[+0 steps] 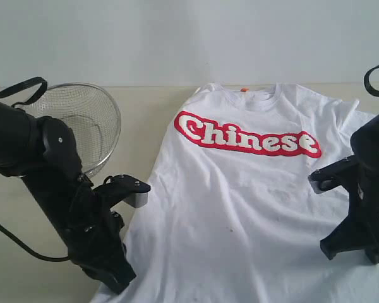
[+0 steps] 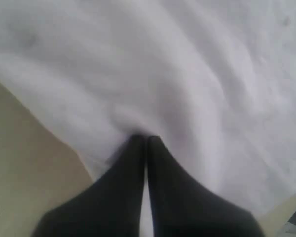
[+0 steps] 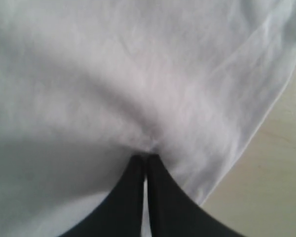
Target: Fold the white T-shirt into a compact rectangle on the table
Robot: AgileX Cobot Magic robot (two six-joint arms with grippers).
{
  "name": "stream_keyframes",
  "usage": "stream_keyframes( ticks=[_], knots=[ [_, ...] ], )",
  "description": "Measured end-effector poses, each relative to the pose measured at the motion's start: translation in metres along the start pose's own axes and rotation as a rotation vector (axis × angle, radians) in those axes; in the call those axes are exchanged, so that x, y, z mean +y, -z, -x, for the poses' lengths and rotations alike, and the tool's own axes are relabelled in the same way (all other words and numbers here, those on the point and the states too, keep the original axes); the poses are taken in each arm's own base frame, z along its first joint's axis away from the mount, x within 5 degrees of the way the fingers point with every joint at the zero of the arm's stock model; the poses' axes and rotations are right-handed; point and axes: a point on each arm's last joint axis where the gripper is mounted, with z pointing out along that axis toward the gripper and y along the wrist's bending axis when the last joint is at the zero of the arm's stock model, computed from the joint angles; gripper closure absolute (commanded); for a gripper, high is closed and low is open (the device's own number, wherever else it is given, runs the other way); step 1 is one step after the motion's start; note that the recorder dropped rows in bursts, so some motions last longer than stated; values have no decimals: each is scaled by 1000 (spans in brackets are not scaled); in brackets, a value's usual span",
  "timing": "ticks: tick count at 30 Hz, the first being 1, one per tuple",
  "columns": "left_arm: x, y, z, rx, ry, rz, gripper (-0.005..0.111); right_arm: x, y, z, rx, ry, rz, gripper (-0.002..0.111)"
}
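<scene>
exterior camera overlooks most of the white t-shirt [image 1: 240,208]; both wrist cameras view it close up.

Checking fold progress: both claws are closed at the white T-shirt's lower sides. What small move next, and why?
Probably lift both together a little. The left claw and right claw are each shut on puckered fabric of the white short-sleeved cotton T-shirt, which lies flat, unfolded, on the pale beige table; lifting frees the lower part to carry toward the collar.

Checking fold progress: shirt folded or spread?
Spread. The white T-shirt lies front-up on the table, whole lettering and collar showing, no fold visible.
</scene>
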Motion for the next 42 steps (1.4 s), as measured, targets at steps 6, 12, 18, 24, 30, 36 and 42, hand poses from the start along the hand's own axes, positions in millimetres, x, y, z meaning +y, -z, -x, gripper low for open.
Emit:
stream_keyframes(
  ticks=[6, 12, 18, 24, 30, 36, 42],
  knots=[
    [3, 7, -3, 24, 24, 61, 102, -3, -1, 4, -36, -8, -36, 108],
    [-3, 30, -7, -37, -48, 140, 102, -6, 18, 11, -95, -90, -16, 108],
    [-19, 61, -6, -176, -81, 135, 102, -5, 64, -5, -201, -123, 133, 108],
    [-26, 60, -3, -217, -104, 61, 102, 13, 87, -51, -167, -50, 290, 108],
    [-31, 40, 3, -178, -124, 5, 102, 37, 75, -78, -29, 59, 305, 108],
    [-38, 11, 5, -81, -152, -26, 102, 51, 69, -95, 74, 136, 294, 108],
    [-35, 5, 5, -67, -144, -26, 102, 56, 57, -105, 132, 158, 321, 108]
  ],
)
